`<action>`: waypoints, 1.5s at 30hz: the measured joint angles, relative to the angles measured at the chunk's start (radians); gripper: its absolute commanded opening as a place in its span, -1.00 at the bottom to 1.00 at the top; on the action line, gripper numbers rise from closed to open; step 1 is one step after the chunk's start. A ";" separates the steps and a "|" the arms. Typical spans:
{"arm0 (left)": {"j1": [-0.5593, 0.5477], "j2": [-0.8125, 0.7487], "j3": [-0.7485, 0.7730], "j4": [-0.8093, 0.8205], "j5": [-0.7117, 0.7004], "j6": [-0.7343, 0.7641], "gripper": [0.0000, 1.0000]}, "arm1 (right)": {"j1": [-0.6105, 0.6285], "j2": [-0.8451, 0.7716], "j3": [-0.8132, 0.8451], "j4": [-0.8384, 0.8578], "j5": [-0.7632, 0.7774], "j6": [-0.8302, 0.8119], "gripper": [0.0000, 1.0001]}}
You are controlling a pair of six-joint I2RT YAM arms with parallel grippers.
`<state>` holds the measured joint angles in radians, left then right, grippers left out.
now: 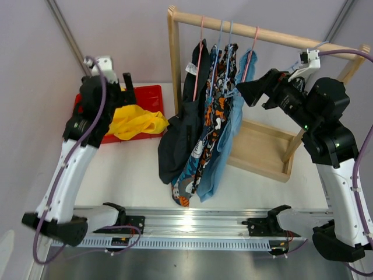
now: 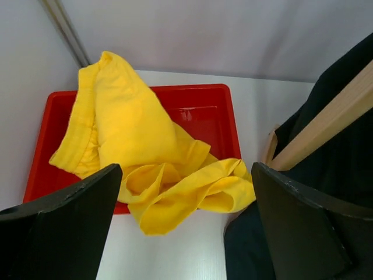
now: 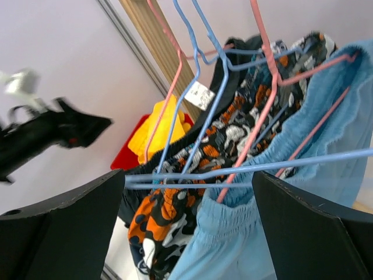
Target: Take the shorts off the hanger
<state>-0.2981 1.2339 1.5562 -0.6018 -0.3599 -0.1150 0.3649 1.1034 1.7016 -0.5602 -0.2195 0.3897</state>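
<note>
The crumpled yellow fabric shorts (image 2: pixel 134 151) cover the middle and front rim of the red plastic tray (image 2: pixel 204 99), so we see only part of it. The two orange, blue, black and white patterned shorts (image 1: pixel 213 116) overlap, and we cannot tell one from the other. The white label (image 3: pixel 200 93) on the black fabric shorts (image 1: pixel 178 140) is too small to read. From the right wrist the left arm (image 3: pixel 44 133) is a blur, and the plain blue fabric shorts (image 3: pixel 326 151) run off the right edge.
</note>
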 measured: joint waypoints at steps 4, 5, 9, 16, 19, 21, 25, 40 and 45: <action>-0.002 -0.228 -0.227 0.040 0.049 -0.029 0.98 | 0.021 -0.013 -0.017 -0.021 0.048 0.005 0.98; -0.004 -0.270 -0.277 0.045 0.066 -0.037 0.98 | 0.023 -0.019 -0.016 -0.028 0.057 0.008 0.98; -0.006 -0.366 -0.402 0.050 0.123 -0.054 0.98 | 0.031 -0.073 -0.044 -0.061 0.101 0.022 0.99; -0.008 -0.393 -0.475 0.040 0.192 -0.068 0.99 | 0.033 -0.282 -0.150 -0.216 0.167 0.032 0.99; -0.008 -0.423 -0.531 0.047 0.217 -0.070 0.98 | 0.033 -0.338 -0.115 -0.264 0.130 0.027 0.99; -0.008 -0.448 -0.571 0.055 0.233 -0.074 0.98 | 0.033 -0.348 -0.044 -0.268 0.074 0.027 0.99; -0.011 -0.501 -0.648 0.060 0.263 -0.094 0.98 | 0.033 -0.314 0.111 -0.203 -0.033 0.038 0.99; -0.060 -0.637 -0.770 0.061 0.285 -0.114 0.98 | 0.051 0.305 0.312 0.150 -0.166 0.089 0.95; -0.078 -0.625 -0.771 0.062 0.285 -0.113 0.99 | 0.080 0.346 0.246 0.125 -0.095 0.072 0.96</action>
<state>-0.3759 0.6086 0.7853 -0.5400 -0.0750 -0.2283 0.4446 1.4498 1.9476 -0.4355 -0.3141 0.4614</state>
